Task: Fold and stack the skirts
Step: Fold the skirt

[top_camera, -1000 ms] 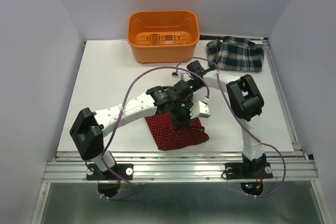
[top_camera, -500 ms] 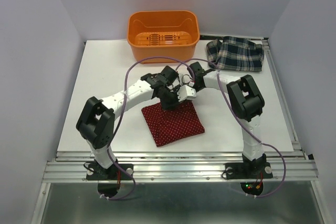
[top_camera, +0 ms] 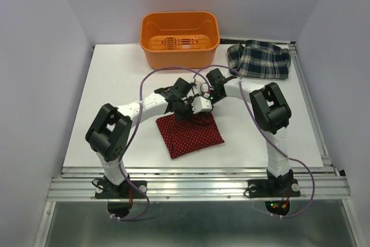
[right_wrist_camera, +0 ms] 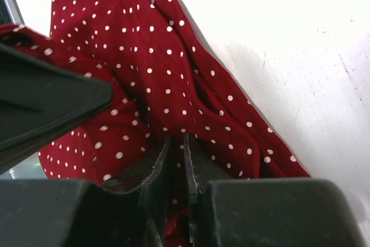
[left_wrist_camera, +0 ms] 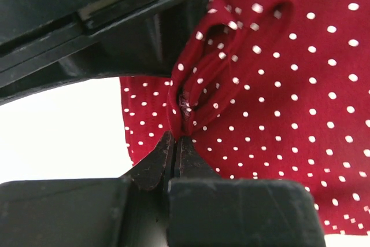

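The dark red dotted skirt lies folded near the table's front centre. My left gripper is shut on a bunched fold at its far edge; in the left wrist view the red cloth rises from between the closed fingertips. My right gripper sits right beside it at the same edge, shut on the red cloth pinched between its fingers. The plaid skirt lies crumpled at the back right, away from both grippers.
An orange plastic bin stands at the back centre of the white table. The two arms meet over the table's middle, their cables looping above. Table edge rails run along the right side.
The left gripper carried the red skirt's edge from the near side over to the far side, folding it flat, then lowered slightly toward the table at the far edge.
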{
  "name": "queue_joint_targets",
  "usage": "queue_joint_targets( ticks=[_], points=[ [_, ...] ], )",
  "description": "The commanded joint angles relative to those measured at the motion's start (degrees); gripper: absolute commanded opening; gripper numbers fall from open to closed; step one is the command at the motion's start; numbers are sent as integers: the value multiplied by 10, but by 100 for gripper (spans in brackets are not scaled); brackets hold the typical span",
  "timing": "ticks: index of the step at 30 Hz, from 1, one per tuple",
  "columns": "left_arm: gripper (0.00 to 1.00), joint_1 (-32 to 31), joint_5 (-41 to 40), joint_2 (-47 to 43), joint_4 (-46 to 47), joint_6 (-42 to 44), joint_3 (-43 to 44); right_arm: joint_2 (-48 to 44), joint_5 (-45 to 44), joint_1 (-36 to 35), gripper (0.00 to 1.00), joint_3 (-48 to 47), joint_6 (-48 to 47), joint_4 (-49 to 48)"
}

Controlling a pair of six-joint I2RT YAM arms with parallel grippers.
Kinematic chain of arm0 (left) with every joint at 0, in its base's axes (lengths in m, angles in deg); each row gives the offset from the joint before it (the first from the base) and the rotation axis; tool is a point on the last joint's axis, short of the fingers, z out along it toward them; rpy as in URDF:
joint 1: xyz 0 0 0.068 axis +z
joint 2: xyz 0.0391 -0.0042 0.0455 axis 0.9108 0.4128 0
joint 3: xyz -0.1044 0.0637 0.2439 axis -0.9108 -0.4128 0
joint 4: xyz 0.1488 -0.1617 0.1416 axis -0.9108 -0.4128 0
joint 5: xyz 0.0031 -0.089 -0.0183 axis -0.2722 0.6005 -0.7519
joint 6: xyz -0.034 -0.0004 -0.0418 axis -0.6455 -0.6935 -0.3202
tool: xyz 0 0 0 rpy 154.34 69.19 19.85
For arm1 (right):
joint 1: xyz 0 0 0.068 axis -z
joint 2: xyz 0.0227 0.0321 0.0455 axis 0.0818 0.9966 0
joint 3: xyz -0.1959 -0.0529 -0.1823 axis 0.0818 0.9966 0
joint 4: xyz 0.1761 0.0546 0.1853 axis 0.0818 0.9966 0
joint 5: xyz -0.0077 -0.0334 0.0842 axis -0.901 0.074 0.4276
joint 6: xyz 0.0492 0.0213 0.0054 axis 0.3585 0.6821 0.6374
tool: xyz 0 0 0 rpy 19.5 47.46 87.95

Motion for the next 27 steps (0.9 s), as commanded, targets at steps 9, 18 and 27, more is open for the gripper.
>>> queue_joint_targets(
  ticks=[9, 18, 27],
  points=[
    [5, 13, -40, 20, 103, 2, -40, -3, -37, -7, 29, -1, -19, 33],
    [17, 13, -49, 16, 116, -2, -55, -37, -193, 23, 58, -87, -3, 32],
    [27, 14, -38, 39, 108, -2, -29, -118, -229, 95, 59, -35, 38, 33]
  ],
)
